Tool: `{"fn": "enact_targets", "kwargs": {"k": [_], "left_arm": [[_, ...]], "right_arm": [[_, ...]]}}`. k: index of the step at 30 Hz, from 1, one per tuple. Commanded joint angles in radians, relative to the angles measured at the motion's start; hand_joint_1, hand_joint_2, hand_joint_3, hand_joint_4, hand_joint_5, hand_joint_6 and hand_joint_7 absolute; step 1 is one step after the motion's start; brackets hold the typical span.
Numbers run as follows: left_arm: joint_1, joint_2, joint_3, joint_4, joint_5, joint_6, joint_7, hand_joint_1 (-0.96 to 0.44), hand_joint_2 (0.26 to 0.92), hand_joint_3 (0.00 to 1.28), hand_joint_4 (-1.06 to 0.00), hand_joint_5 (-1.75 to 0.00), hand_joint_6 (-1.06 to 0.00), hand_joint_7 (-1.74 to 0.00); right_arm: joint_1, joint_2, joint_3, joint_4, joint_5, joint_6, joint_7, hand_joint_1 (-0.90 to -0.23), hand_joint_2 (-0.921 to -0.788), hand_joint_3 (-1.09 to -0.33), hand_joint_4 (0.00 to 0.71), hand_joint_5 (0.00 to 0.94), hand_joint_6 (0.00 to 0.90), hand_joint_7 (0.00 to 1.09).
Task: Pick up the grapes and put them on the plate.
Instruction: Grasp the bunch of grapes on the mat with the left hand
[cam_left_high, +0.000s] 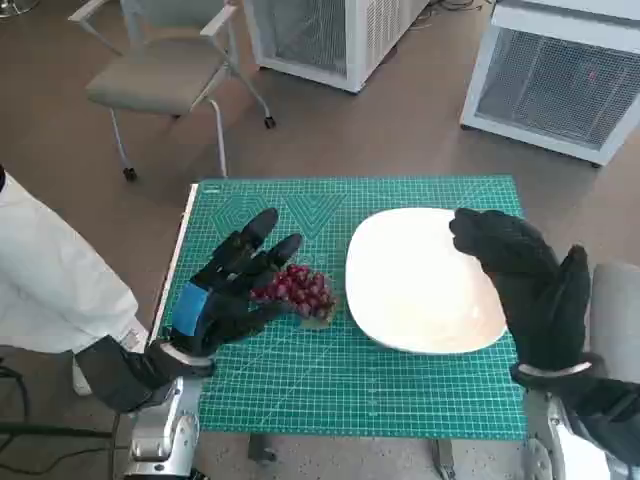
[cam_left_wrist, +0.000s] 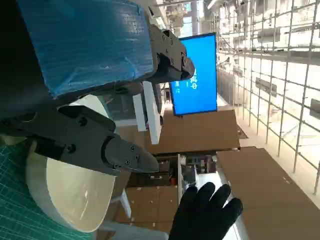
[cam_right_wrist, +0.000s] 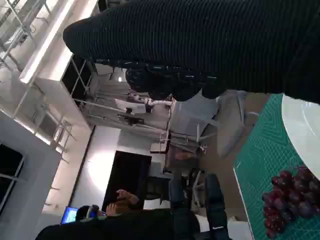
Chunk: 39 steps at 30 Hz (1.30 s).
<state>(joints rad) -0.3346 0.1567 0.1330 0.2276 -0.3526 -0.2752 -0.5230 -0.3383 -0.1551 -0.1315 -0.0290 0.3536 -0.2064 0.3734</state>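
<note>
A bunch of dark red grapes (cam_left_high: 298, 292) lies on the green cutting mat (cam_left_high: 350, 385), just left of the white plate (cam_left_high: 420, 285). My left hand (cam_left_high: 232, 290) hovers at the grapes' left side with its fingers spread and holds nothing. My right hand (cam_left_high: 530, 285) is raised over the plate's right edge, fingers apart and empty. The right wrist view shows the grapes (cam_right_wrist: 287, 200) on the mat beside the plate's rim (cam_right_wrist: 302, 125). In the left wrist view the plate (cam_left_wrist: 70, 190) lies beyond my left hand's fingers (cam_left_wrist: 100, 145), and the gloved right hand (cam_left_wrist: 205, 215) shows behind it.
A grey chair (cam_left_high: 165, 75) stands on the floor beyond the table's far left corner. Two white cabinets (cam_left_high: 555, 80) stand at the back. A person in white (cam_left_high: 50, 280) is at the table's left side.
</note>
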Motion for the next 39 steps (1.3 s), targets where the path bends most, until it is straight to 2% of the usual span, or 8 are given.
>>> {"fn": "enact_targets", "kwargs": {"k": [1,39], "left_arm": [[0.011,0.008,0.001,-0.012,0.006,0.001,0.001,-0.32,0.921,0.07,-0.46,0.00,-0.40,-0.01],[0.021,0.006,-0.006,-0.026,0.018,0.000,0.026,-0.33,0.921,0.08,-0.46,0.00,-0.39,0.00]], "right_arm": [[0.009,-0.002,0.003,0.001,-0.002,0.011,0.003,-0.475,-0.921,-0.636,0.417,0.613,0.181,0.95],[0.015,-0.007,-0.009,0.004,-0.008,-0.006,0.005,-0.460,-0.921,-0.640,0.414,0.623,0.174,0.95]]}}
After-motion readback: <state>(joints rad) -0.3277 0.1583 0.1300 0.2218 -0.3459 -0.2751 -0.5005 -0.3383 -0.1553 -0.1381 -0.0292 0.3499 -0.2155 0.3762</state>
